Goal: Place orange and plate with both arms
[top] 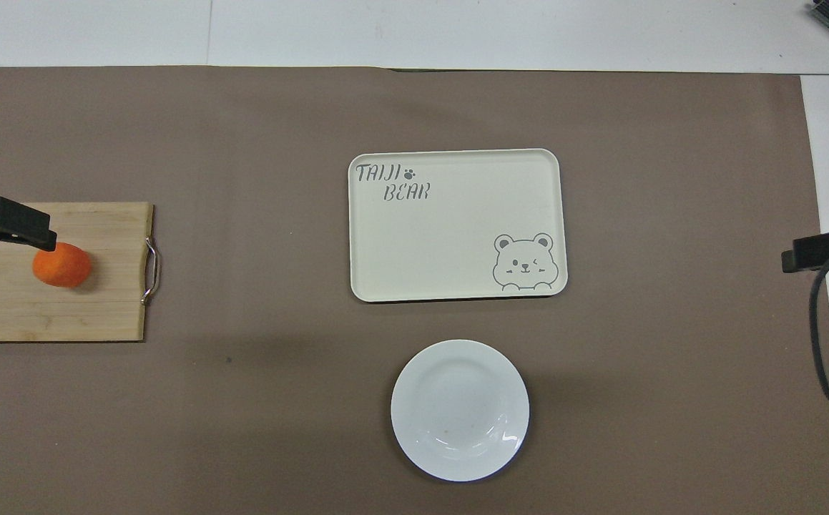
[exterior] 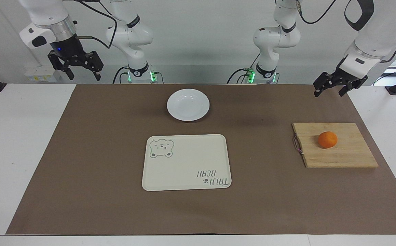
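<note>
**Surfaces on the table**

The plate (exterior: 188, 104) looks like glossy white ceramic, catching highlights. The tray (exterior: 186, 162) beside it is smooth, matt cream, probably plastic. The board (exterior: 341, 153), toward the left arm's end from the tray, is pale wood with visible grain and a metal handle (exterior: 297, 144). The orange (exterior: 327, 139) on it has dull, faintly dimpled skin. The brown mat (exterior: 81, 153) looks matt, like paper.

The wooden board (top: 49, 286) and left gripper (top: 6, 223) are cut off by the overhead view's edge.

Orange (top: 61, 265) on wooden board (top: 99, 315), bear tray (top: 457, 229), white plate (top: 414, 386) nearer robots
</note>
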